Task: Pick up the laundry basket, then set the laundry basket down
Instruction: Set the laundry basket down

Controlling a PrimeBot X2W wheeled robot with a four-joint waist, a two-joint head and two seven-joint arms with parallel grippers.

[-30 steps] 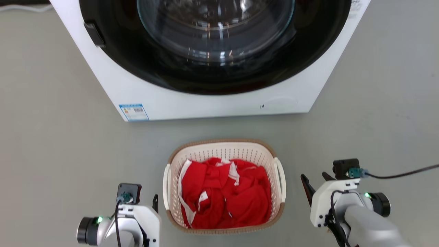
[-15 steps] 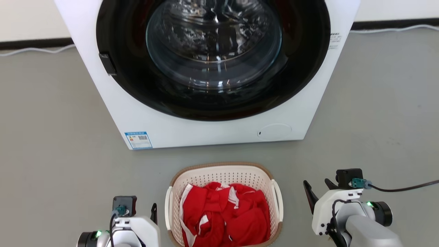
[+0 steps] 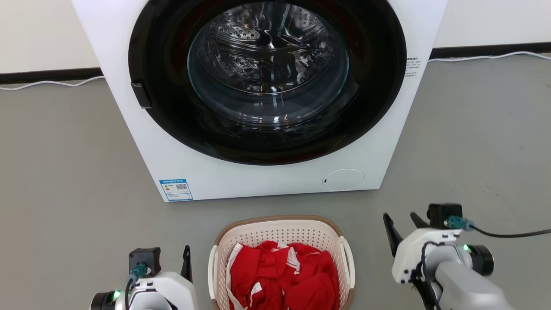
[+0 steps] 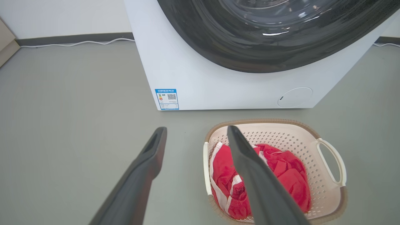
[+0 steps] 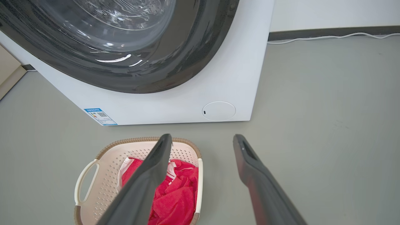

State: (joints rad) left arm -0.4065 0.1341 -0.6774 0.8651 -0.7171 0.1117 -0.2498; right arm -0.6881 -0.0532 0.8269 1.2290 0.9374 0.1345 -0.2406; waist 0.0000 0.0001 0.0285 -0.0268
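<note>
The laundry basket [image 3: 280, 232] stands on the grey floor in front of the washing machine, cream and perforated, with a brown rim and white side handles. Red clothes with white trim [image 3: 284, 275] lie in it. My left gripper [image 3: 181, 255] is open just left of the basket, apart from its left handle. My right gripper [image 3: 399, 216] is open to the basket's right, a wider gap away. In the left wrist view the open left gripper [image 4: 196, 128] has its right finger above the basket [image 4: 281, 137]. In the right wrist view the open right gripper [image 5: 202, 136] has its left finger over the basket [image 5: 125, 150].
A white front-loading washing machine [image 3: 267, 185] with a dark round door [image 3: 267, 82] stands close behind the basket. A white cable [image 3: 486, 57] runs along the dark skirting at the back wall. Grey floor stretches to both sides.
The whole head picture has shifted down, so the camera has moved and more of the washing machine shows. The basket stays on the floor and both grippers stay open beside it.
</note>
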